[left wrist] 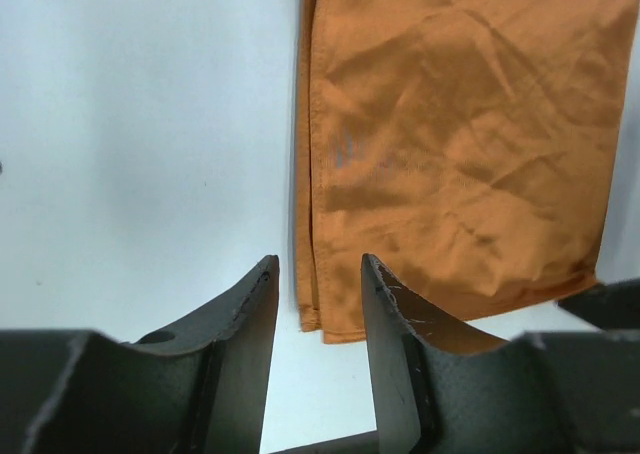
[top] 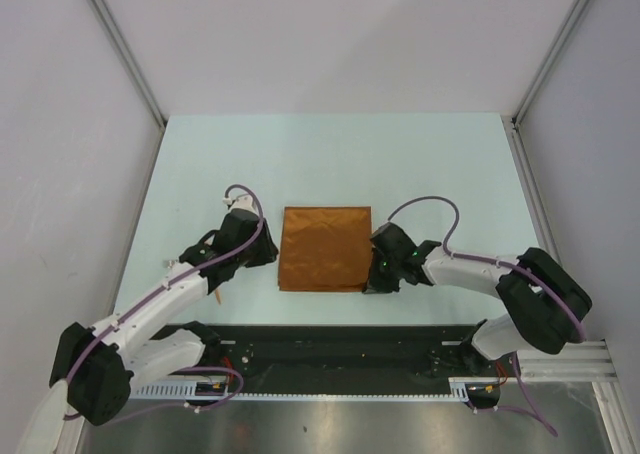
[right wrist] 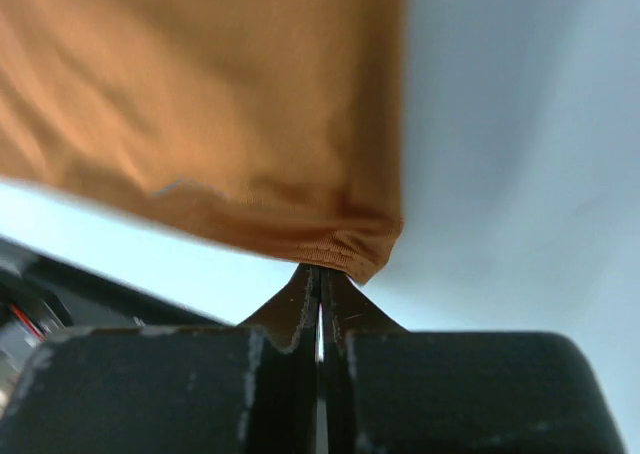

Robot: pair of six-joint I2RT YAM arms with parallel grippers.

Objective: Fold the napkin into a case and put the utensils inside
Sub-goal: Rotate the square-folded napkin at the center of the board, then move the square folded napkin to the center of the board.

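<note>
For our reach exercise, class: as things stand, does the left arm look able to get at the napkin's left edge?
Probably yes. The left gripper stands open just short of the napkin, whose corner lines up with the gap; only bare table lies between.

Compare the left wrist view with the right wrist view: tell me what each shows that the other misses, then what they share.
Left wrist only: the left gripper, open, with a corner of the napkin just ahead of the gap, plus the cloth's layered side edge and most of its creased top face.
Right wrist only: the right gripper is shut, tips at another napkin corner; whether cloth is pinched is unclear. A dark rail crosses the lower left.
Both: the rust-orange napkin lying on the pale table.
</note>
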